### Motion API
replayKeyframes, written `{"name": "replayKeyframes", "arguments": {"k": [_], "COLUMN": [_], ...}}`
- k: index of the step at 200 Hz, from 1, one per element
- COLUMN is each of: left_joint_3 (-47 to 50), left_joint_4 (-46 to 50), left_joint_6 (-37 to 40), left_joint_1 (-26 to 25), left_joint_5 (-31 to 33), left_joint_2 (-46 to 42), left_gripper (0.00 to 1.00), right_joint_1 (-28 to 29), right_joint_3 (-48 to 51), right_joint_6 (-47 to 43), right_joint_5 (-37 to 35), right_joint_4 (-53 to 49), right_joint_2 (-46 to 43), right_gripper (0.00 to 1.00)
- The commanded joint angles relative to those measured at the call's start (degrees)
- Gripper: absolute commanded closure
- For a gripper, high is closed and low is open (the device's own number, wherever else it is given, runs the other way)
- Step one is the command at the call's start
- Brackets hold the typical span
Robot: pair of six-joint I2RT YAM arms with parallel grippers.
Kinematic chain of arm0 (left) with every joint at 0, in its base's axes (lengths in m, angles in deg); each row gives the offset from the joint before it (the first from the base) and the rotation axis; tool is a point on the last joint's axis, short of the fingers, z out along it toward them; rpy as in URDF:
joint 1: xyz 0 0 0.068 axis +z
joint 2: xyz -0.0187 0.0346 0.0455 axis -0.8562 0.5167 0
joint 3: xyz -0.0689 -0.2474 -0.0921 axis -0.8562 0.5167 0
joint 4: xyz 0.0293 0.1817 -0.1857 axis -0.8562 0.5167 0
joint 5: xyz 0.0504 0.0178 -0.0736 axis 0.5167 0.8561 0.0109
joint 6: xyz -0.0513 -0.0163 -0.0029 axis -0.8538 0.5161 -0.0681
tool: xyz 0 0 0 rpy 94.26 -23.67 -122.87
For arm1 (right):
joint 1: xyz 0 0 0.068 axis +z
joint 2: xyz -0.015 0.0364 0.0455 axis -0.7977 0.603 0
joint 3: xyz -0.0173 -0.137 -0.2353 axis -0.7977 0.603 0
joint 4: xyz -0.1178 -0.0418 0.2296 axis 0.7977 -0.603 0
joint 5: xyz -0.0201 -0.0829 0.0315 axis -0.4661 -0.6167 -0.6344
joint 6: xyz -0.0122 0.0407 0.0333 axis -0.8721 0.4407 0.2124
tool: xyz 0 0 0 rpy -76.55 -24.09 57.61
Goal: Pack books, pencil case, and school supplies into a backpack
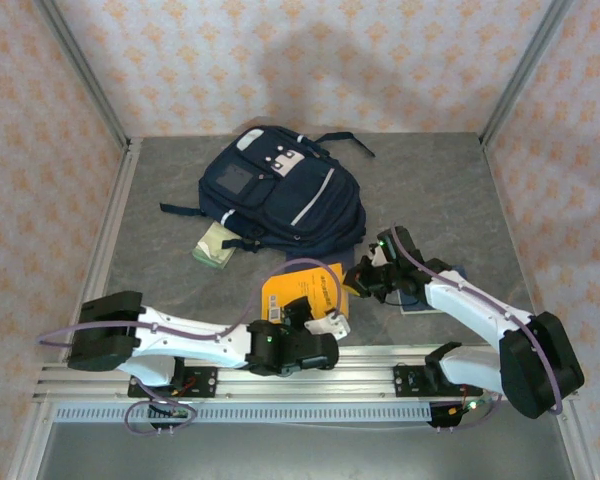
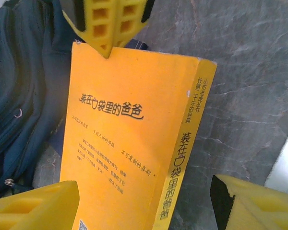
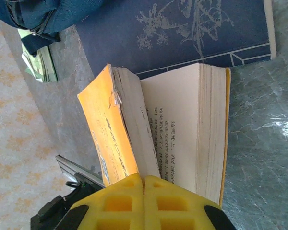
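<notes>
one backpack (image 1: 280,195), with two straps (image 1: 175,208) trailing off it. three books in sight: one yellow book (image 1: 298,290) and two navy books (image 3: 182,33); whether another lies under the navy ones cannot be told. one green-edged packet (image 1: 217,245). two arms: one left arm (image 1: 180,335), one right arm (image 1: 480,315). two grippers: one left gripper (image 2: 145,182), one right gripper (image 3: 144,179). each gripper has two yellow fingers (image 2: 33,206), four fingers in all. one table (image 1: 460,190). three papered walls (image 1: 310,60). on the yellow book, one spine with printed text and one cover with several lines of print.
</notes>
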Motion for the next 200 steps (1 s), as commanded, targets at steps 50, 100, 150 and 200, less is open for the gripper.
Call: {"name": "replayKeyframes", "arguments": {"k": [50, 100, 150, 200], "left_joint_3": [0.44, 3.17, 6.45, 5.26], "left_joint_4": [-13.79, -13.20, -7.99, -4.38], "left_joint_6": [3.04, 1.85, -2.85, -8.48], "left_joint_1": [2.68, 5.50, 6.09, 10.08], "left_joint_5": [18.95, 13.03, 8.78, 0.74], "left_joint_2": [13.29, 5.77, -11.30, -30.14], "left_gripper": [0.41, 1.00, 1.00, 1.00], "right_joint_1": [-0.48, -0.50, -0.78, -0.87], "right_joint_3": [0.38, 0.13, -7.53, -7.74], "right_joint_6": [5.23, 3.64, -6.12, -12.10], "right_joint_5": [1.39, 0.07, -14.10, -20.97], "right_joint_4": [6.66, 4.53, -7.97, -3.45], "right_joint_2": [-1.83, -3.04, -13.40, -23.79], "right_gripper": [1.00, 1.00, 0.42, 0.31]}}
